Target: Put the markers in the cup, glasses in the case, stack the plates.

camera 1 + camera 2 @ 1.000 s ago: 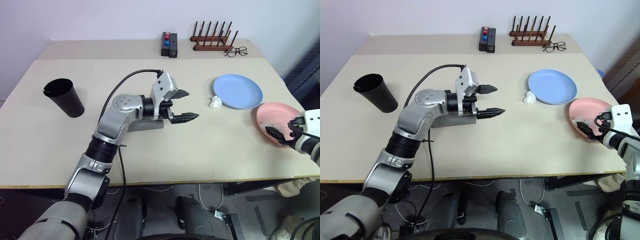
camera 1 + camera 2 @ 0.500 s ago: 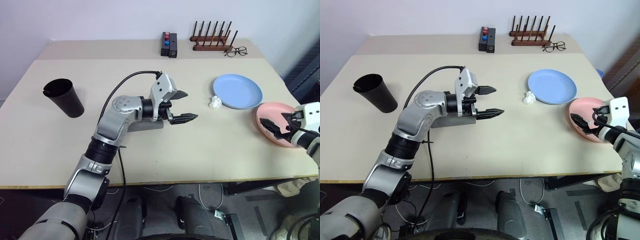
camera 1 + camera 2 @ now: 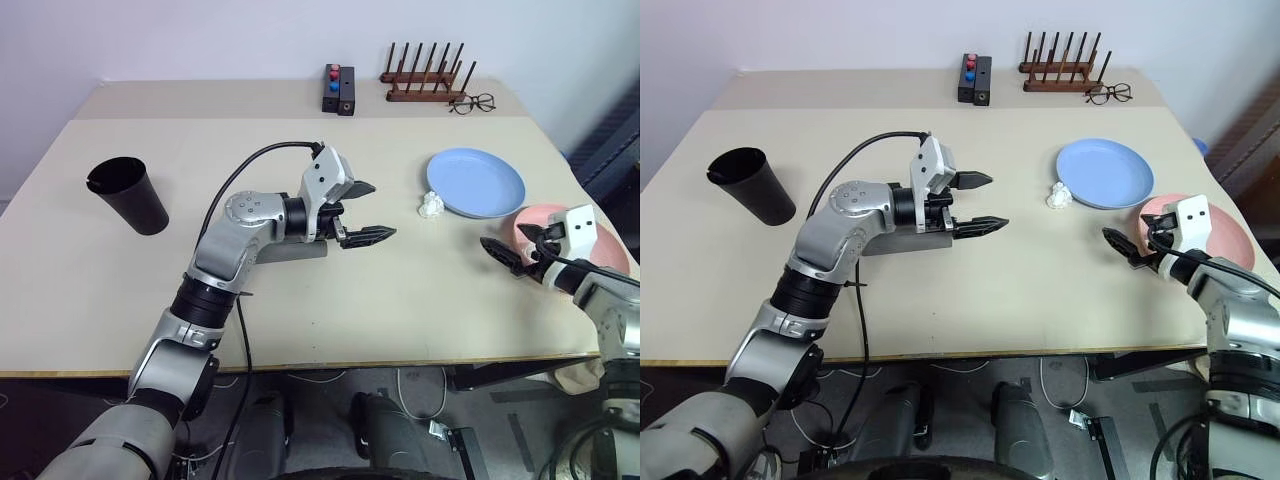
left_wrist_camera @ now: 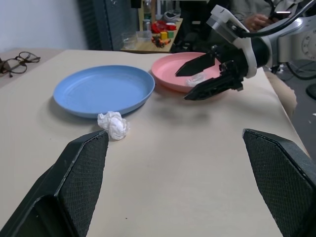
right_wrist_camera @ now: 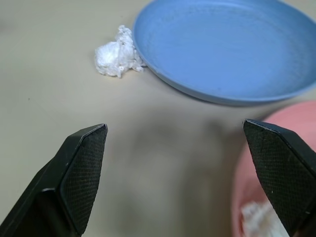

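Left eye view puts the left tool [image 3: 362, 211] over the middle of the desk [image 3: 120, 270], its two black, pointed, textured fingers spread wide and holding nothing, aimed level toward the right edge. Under its wrist a grey, flat, box-like object, seemingly the case [image 3: 295, 250], lies on the desk, mostly hidden by the arm.

The right tool [image 3: 1132, 247] hangs above the desk near the right edge, just beside the pink plate [image 3: 1225, 232], its fingers also spread wide and empty. A second ago it was over the pink plate; it has since come off the rim toward the middle of the desk, while the left tool has kept its place.

The pink plate is shallow, round, smooth plastic and holds a small white crumpled scrap [image 4: 196, 78]. Just behind it, toward the far right corner, lies the light blue plate [image 3: 477, 182] of like shape, close to the pink one or touching it. A crumpled white wad [image 3: 431, 205] sits against the blue plate's rim.

The black tapered cup [image 3: 128, 196] stands upright near the left edge. At the far edge are a small black block with red and blue caps [image 3: 338, 89], a wooden peg rack [image 3: 428, 80] and thin-rimmed spectacles [image 3: 472, 103].
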`<state>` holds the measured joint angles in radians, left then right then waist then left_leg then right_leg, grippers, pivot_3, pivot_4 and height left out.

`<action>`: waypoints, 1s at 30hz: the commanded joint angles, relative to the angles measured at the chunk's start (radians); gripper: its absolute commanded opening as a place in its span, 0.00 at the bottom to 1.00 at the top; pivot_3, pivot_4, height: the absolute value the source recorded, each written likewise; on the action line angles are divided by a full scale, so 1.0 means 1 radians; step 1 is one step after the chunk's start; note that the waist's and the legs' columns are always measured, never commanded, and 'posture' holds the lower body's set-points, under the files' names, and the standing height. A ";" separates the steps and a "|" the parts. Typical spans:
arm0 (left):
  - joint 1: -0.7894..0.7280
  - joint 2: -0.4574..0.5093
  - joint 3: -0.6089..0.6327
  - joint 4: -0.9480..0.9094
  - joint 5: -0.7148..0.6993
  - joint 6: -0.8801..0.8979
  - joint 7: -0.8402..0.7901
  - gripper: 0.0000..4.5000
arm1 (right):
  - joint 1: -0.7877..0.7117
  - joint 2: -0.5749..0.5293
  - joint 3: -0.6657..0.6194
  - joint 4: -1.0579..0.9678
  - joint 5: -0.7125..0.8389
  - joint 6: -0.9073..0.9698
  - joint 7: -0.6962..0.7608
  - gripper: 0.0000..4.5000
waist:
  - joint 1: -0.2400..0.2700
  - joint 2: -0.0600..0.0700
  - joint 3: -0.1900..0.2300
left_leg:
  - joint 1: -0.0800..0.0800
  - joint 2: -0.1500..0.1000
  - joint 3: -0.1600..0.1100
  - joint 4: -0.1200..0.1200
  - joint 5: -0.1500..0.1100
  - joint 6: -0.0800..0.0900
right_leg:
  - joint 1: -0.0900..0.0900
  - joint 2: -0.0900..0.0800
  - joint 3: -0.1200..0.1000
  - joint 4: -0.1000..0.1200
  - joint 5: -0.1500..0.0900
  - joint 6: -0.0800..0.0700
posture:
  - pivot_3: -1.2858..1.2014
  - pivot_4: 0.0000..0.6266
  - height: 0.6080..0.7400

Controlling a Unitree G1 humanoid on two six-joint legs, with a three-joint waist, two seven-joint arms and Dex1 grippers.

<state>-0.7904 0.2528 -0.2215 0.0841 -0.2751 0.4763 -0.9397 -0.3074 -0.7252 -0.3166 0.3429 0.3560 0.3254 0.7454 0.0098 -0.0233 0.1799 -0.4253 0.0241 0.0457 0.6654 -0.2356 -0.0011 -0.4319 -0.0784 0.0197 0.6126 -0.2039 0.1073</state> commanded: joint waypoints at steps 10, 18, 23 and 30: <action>0.019 0.026 0.016 -0.103 -0.018 0.039 0.031 0.98 | -0.141 0.001 0.031 0.229 -0.066 -0.116 -0.006 1.00 | -0.003 0.000 0.000 | 0.000 0.000 0.000 0.000 0.000 0.000 | 0.000 0.000 0.000 0.000 0.000 0.000 | 0.52 0.24 1.00; 0.024 0.032 0.018 -0.113 -0.023 0.045 0.038 0.98 | -0.151 -0.006 0.016 0.263 -0.078 -0.142 -0.036 1.00 | -0.005 0.000 0.000 | 0.000 0.000 0.000 0.000 0.000 0.000 | 0.000 0.000 0.000 0.000 0.000 0.000 | 0.52 0.24 1.00; 0.021 0.031 0.015 -0.111 -0.027 0.043 0.039 0.98 | -0.136 -0.010 0.016 0.288 -0.092 -0.150 -0.064 1.00 | -0.005 0.000 0.000 | 0.000 0.000 0.000 0.000 0.000 0.000 | 0.000 0.000 0.000 0.000 0.000 0.000 | 0.52 0.24 1.00; 0.021 0.032 0.014 -0.113 -0.029 0.047 0.040 1.00 | -0.130 -0.014 0.017 0.325 -0.106 -0.151 -0.076 0.82 | -0.005 0.000 0.000 | 0.000 0.000 0.000 0.000 0.000 0.000 | 0.000 0.000 0.000 0.000 0.000 0.000 | 0.52 0.24 1.00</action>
<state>-0.7562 0.2843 -0.2193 0.0040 -0.2910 0.5228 -0.9024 -0.4391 -0.7187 -0.2796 0.6642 0.2536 0.1892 0.6745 0.0050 -0.0232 0.1799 -0.4253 0.0241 0.0458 0.6652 -0.2356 -0.0011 -0.4318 -0.0784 0.0198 0.6124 -0.2039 0.1073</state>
